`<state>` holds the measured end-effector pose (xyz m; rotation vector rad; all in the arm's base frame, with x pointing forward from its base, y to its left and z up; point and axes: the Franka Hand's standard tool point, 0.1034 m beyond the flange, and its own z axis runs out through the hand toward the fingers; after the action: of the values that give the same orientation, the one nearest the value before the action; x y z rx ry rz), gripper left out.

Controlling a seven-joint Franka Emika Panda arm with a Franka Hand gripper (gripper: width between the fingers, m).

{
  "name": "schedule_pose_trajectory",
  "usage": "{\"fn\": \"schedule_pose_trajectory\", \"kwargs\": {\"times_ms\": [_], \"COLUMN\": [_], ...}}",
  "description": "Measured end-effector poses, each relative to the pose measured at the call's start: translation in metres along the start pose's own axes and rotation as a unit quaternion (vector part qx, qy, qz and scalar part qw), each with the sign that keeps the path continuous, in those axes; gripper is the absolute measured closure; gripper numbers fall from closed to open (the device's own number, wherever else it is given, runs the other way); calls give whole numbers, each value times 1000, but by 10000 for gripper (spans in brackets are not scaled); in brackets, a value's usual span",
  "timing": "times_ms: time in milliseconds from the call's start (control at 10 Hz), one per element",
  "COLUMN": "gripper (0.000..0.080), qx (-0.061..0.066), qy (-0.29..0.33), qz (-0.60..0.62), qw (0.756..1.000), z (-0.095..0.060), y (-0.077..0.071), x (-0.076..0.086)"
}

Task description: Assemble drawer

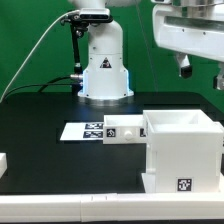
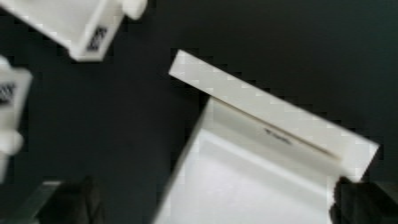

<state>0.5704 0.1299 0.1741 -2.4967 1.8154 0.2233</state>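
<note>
Green backdrop, black bench (image 1: 40, 105); I read the exterior view from its left to its right.

At that view's left edge lies a small white part (image 1: 3, 160), cut off by the frame. Next, the marker board (image 1: 78, 130) lies flat, and behind it stands the arm's white base (image 1: 105, 70). Just beside the board's right end sits a small white tagged part (image 1: 125, 128), set behind the drawer box (image 1: 185, 160), with a clear gap between the two. The drawer box stands at the right, open side up, with a tag on its front face. Above it hangs the tool (image 1: 202, 73), jaws spread wide, holding nothing, clear of the rim.

The wrist view agrees. The dark fingertips (image 2: 365, 198) stand far apart over the box's thin wall (image 2: 267, 110) and pale interior. Another white piece (image 2: 80, 25) lies apart on the bench; I cannot identify it.

Handling, in my judgement: the box looks rigid, hollow and light, with smooth faces that may slip. Its full body looks too wide for the jaws. I would take one wall, a finger on each side, near mid-length so it does not swing.

Obstructions: the tagged part stands clear behind the box and crowds no wall. A light box may slide or tip if nudged.
</note>
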Motion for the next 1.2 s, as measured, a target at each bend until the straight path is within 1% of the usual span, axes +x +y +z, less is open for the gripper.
{"fn": "schedule_pose_trajectory", "kwargs": {"times_ms": [100,200,500,600,700,800,1000,1100,1200], "gripper": [150,150,150,150,150,150,150,150,150], "qx": [22,17,17,5,-24,-40,-76,-84,-83], "qy": [5,3,-5,-6,-8,-7,-14,-14,-21], "qz": [42,68,160,206,258,295,315,310,304], "qw": [999,998,987,978,966,955,946,947,949], "z": [1,4,5,7,10,13,16,20,20], "y": [-3,-1,-1,4,16,24,43,47,46], "x": [2,0,-3,-5,-8,-8,-17,-19,-22]}}
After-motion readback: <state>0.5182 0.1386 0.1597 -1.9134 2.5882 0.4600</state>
